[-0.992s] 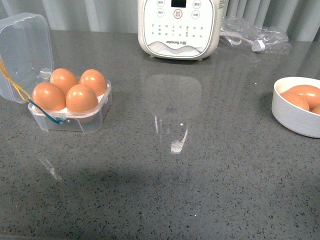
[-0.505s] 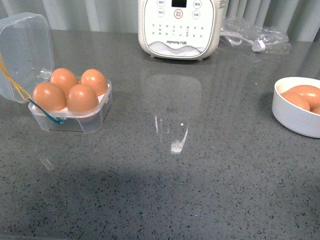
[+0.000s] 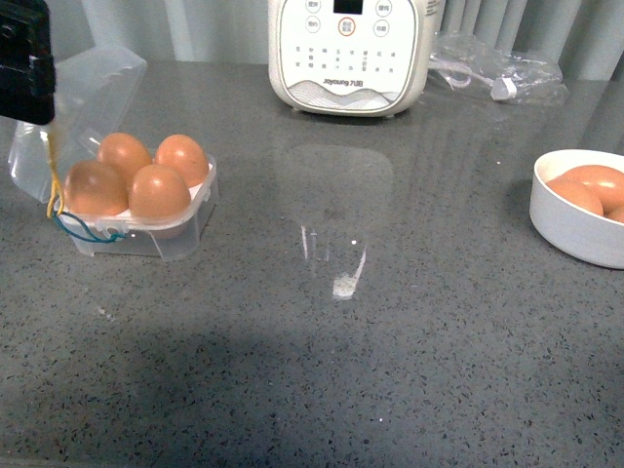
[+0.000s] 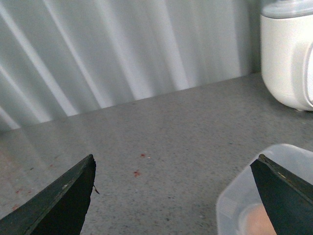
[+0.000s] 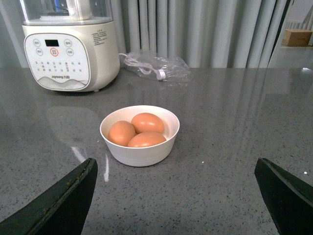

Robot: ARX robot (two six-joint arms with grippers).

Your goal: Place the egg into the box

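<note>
At the far left of the surface, my left tool [image 3: 24, 58] hangs just behind the box [image 3: 146, 239]. Its wrist view shows the fingers spread wide with nothing between them and only a corner of the clear lid [image 4: 274, 196] beside one finger. Each of the four cells holds a brown egg, so I judge that the egg [image 3: 159, 192] I was to place is in there, though I cannot tell which of the four it is. That makes the placing done. What may be left is the lid, which leans half-raised over the back-left of the box, and the yellow and blue cords [image 3: 68, 219] hanging loose at its front-left corner. Further right, at the back, stand a white cooker [image 3: 349, 54] and a crumpled plastic bag [image 3: 497, 73]. Well apart at the right edge sits a white bowl [image 5: 139, 156] with three spare eggs [image 5: 145, 122] in it. My right tool [image 5: 174, 161] faces that bowl, spread wide and empty.
</note>
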